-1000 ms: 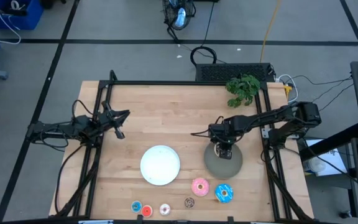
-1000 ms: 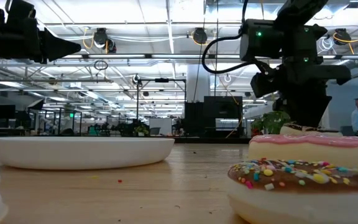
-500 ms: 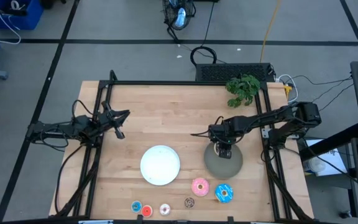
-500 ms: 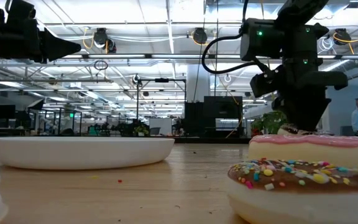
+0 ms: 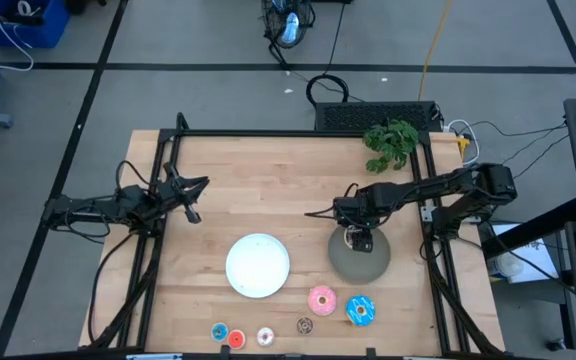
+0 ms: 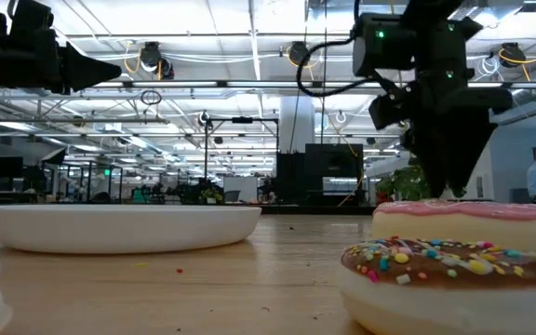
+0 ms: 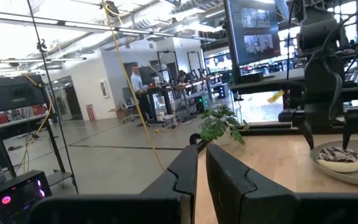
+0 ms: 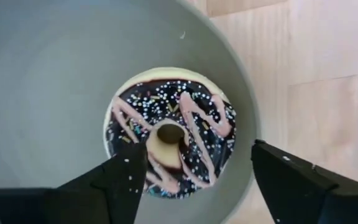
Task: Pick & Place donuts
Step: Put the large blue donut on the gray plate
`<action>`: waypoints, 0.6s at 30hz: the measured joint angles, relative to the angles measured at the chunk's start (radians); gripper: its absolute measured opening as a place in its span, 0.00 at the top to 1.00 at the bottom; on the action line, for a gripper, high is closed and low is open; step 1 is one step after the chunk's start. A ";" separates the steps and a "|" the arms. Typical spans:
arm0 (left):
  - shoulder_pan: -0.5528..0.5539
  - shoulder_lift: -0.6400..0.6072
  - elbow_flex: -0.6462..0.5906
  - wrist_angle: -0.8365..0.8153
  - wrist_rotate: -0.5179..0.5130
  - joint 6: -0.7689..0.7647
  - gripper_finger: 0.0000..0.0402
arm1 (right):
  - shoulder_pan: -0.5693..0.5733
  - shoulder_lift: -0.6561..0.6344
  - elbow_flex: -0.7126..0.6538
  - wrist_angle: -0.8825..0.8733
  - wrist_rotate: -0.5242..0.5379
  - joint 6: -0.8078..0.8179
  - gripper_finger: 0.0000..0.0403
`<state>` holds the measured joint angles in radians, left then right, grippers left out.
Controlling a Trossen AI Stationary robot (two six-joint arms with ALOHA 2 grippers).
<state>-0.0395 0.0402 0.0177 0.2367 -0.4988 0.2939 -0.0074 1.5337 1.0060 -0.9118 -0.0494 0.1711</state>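
Right end effector [image 8: 191, 171] hangs wide above the chocolate-iced, pink-drizzled toy ring donut [image 8: 169, 130] near the round grey plate's [image 8: 36, 93] rim; it looks light, rigid, best pinched across its rim.

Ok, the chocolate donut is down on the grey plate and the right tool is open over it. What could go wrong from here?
1. The right tool hangs open with its fingers straddling the chocolate donut; a sideways exit could drag it.
2. The donut lies close to the grey plate rim, so a nudge might push it off.
3. The pink donut and blue donut lie close together, so the next grasp may bump the neighbour.
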 joint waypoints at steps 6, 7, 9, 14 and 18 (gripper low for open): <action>0.000 0.000 0.000 0.000 0.000 0.000 0.90 | 0.020 -0.010 0.152 -0.130 -0.050 0.027 0.31; 0.000 0.000 0.000 0.000 0.000 0.000 0.90 | 0.031 -0.015 0.174 -0.145 -0.058 0.030 0.32; 0.000 0.000 0.000 0.000 0.000 0.000 0.90 | 0.062 -0.034 0.205 -0.156 -0.055 0.050 0.34; 0.000 0.000 0.000 -0.007 -0.001 0.011 0.90 | 0.164 -0.083 0.229 -0.134 0.055 0.164 0.44; 0.000 0.000 0.000 -0.009 -0.005 0.011 0.90 | 0.277 -0.107 0.230 -0.120 0.198 0.221 0.57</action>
<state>-0.0398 0.0400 0.0177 0.2279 -0.5034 0.3054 0.2693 1.4269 1.2359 -1.0319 0.1487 0.3925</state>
